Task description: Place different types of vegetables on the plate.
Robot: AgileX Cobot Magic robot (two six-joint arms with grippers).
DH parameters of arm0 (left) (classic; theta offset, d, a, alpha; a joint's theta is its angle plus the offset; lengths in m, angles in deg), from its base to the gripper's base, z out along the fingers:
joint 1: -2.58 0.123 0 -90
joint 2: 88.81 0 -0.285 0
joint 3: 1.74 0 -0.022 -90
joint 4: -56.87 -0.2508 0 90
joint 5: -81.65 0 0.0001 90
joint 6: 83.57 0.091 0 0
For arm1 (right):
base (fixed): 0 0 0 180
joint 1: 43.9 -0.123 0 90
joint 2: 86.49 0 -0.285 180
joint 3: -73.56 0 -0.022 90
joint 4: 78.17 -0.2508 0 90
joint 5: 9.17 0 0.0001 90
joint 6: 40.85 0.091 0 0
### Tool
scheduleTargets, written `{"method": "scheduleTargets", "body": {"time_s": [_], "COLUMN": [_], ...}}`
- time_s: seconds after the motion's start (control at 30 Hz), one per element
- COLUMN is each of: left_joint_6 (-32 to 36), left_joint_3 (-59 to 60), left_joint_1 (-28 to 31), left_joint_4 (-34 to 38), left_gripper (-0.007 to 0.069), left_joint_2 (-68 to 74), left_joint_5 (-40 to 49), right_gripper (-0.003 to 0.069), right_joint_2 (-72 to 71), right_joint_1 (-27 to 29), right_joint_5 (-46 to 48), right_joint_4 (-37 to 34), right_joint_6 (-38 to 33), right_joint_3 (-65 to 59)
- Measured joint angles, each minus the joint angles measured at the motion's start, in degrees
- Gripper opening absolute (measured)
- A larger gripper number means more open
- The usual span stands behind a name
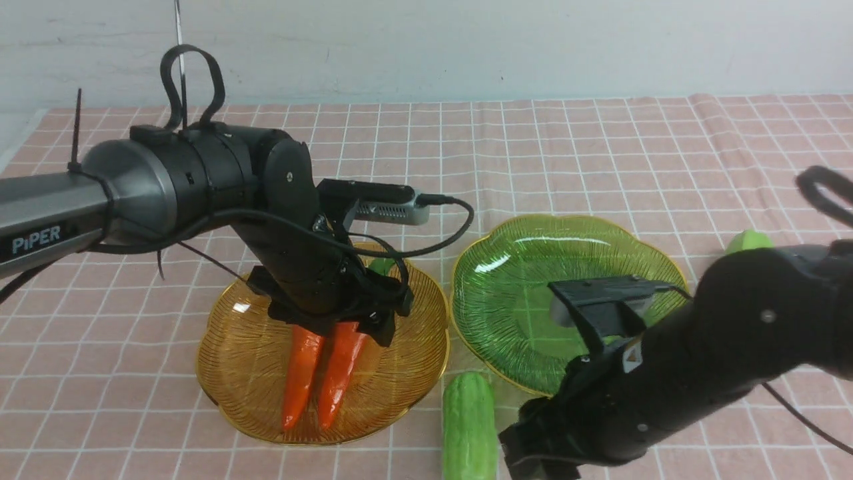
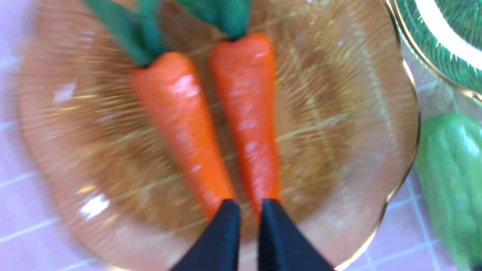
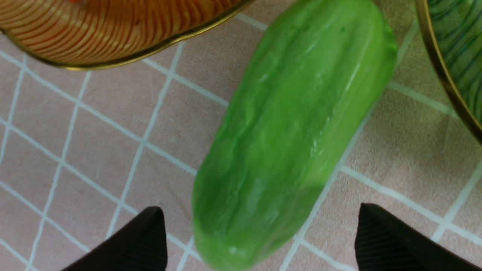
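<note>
Carrots (image 1: 320, 373) lie side by side on orange plate (image 1: 243, 363), pointed tips toward me; my left pincer (image 2: 249, 206) hangs above them, almost closed. Gourd (image 3: 293, 124) just beside plate, same axis, between my wide-open right pincer (image 3: 259, 209).

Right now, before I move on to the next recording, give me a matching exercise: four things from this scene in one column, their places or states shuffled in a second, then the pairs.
1. carrots
2. green plate
3. near gourd
4. right gripper

A. open, fingers either side of the near gourd
B. on the cloth, in front of the gap between the plates
C. side by side on the amber plate
D. right of the amber plate

Pairs: 1-C, 2-D, 3-B, 4-A.
</note>
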Motion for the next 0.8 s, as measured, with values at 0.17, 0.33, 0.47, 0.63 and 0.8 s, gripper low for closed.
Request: {"method": "scheduleTargets", "body": {"time_s": [0.17, 0.33, 0.47, 0.63, 0.8], "left_joint_6": [-2.0, -2.6, -4.5, -5.7, -6.5], "left_joint_3": [1.9, 5.8, 7.4, 8.2, 10.8], "left_joint_1": [0.0, 0.0, 0.0, 0.0, 0.0], "left_joint_4": [-4.5, -5.5, -7.2, -8.9, -9.0], "left_gripper": [-0.0002, -0.0003, -0.0003, -0.0003, -0.0003], "left_joint_2": [-10.5, -18.7, -21.9, -24.3, -26.5], "left_joint_5": [3.4, 3.5, 3.7, 5.0, 4.6], "right_gripper": [0.0603, 0.0426, 0.0433, 0.0433, 0.0433], "right_joint_2": [4.9, 6.8, 4.8, -4.5, -8.3], "right_joint_1": [0.0, -0.1, -0.2, 0.1, 5.3], "right_joint_5": [-3.2, -2.6, 3.9, 10.4, 9.1], "right_joint_4": [-0.7, -0.9, -0.6, 2.1, 8.7], "right_joint_6": [0.7, 0.7, 0.9, 1.2, 4.1], "right_joint_3": [1.3, 1.3, 1.3, 1.3, 3.1]}}
